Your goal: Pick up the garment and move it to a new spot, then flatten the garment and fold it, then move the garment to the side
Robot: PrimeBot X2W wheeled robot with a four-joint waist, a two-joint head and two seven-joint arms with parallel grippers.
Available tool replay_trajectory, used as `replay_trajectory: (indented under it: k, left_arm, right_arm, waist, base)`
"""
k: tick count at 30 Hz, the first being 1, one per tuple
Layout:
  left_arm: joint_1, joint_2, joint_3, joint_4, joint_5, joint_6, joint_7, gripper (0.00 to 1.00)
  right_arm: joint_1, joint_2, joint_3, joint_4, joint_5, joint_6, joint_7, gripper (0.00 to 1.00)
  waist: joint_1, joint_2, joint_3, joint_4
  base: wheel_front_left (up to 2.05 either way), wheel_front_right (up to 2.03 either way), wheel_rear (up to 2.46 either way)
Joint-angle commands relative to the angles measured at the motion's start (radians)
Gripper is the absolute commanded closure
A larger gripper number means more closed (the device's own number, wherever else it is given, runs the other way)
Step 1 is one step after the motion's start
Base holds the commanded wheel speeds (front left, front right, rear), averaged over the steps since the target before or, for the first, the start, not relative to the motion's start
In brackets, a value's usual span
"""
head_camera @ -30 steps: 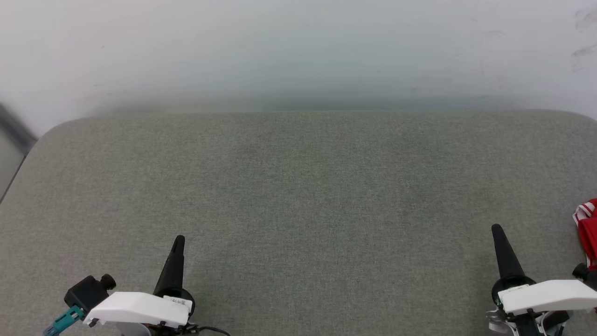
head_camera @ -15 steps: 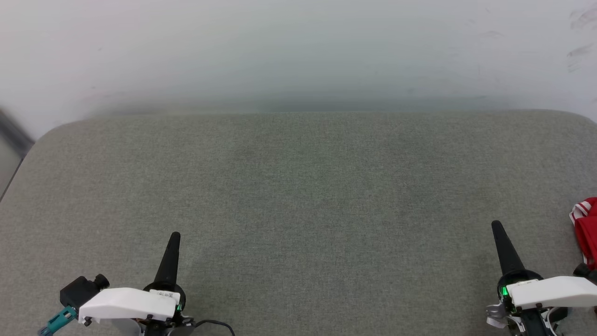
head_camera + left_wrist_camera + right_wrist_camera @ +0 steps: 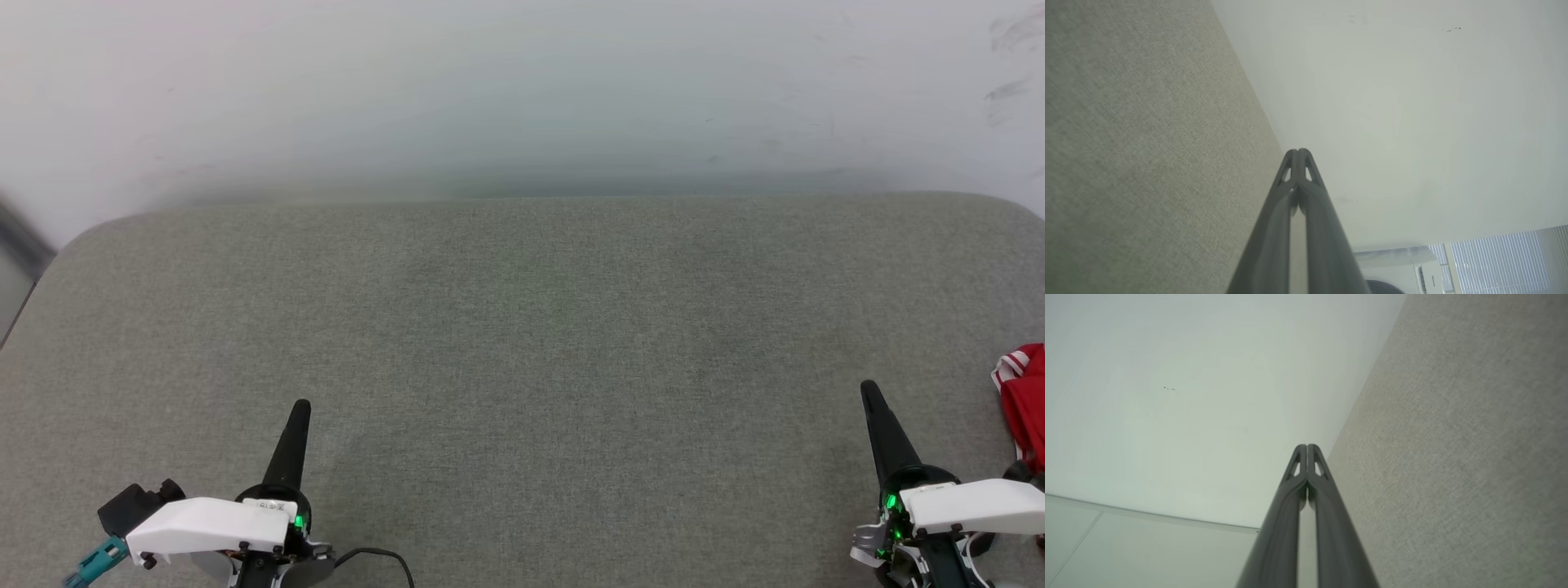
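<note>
A corner of the red garment with red-and-white striped trim lies at the far right edge of the head view, on the grey fabric surface; most of it is cut off by the frame. My right gripper is shut and empty at the lower right, a short way left of the garment. At the lower left my left gripper is shut too, holding nothing. Both wrist views show the fingertips pressed together, the left gripper and right gripper pointing toward the wall.
A pale wall rises right behind the grey surface's far edge. The surface's rounded left corner drops off to a dark strip. A white appliance and window blinds appear beyond the wall in the left wrist view.
Both arms have moved slightly away from the bottom of the head view, the left one also a little leftward. The view has shifted slightly, so the garment sits higher. Both grippers stay shut.
</note>
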Motion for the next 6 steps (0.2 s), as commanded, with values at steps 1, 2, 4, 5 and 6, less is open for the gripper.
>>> replay_trajectory:
  k: [1,2,4,5,6]
  left_arm:
    - [-0.017,0.004,0.006,-0.002,-0.017,-0.002,0.005,1.0]
    - [-0.019,0.003,0.008,0.0,-0.034,-0.002,0.009,1.0]
    - [-0.022,0.003,0.01,0.002,-0.051,-0.002,0.014,1.0]
    - [-0.023,0.003,0.012,0.003,-0.059,-0.002,0.016,1.0]
    - [-0.024,0.002,0.013,0.004,-0.067,-0.002,0.019,1.0]
  right_arm:
    - [-0.019,0.004,-0.003,-0.003,0.018,0.0,0.006,1.0]
    - [-0.02,0.004,-0.004,-0.002,0.035,0.0,0.009,1.0]
    - [-0.021,0.004,-0.005,0.0,0.051,0.0,0.014,1.0]
    - [-0.022,0.004,-0.006,0.0,0.059,0.0,0.016,1.0]
    - [-0.022,0.004,-0.006,0.001,0.067,0.0,0.018,1.0]
  waist:
    - [-0.0001,0.0,0.0,0.0]
    - [-0.0001,0.0,-0.001,-0.001]
    - [-0.0001,0.0,-0.001,-0.002]
    - [-0.0001,0.0,-0.001,-0.003]
    - [-0.0001,0.0,-0.002,-0.003]
  base:
    - [0.0,0.0,0.0]
    - [0.0,0.0,0.0]
    - [0.0,0.0,0.0]
    - [0.0,0.0,0.0]
    - [0.0,0.0,0.0]
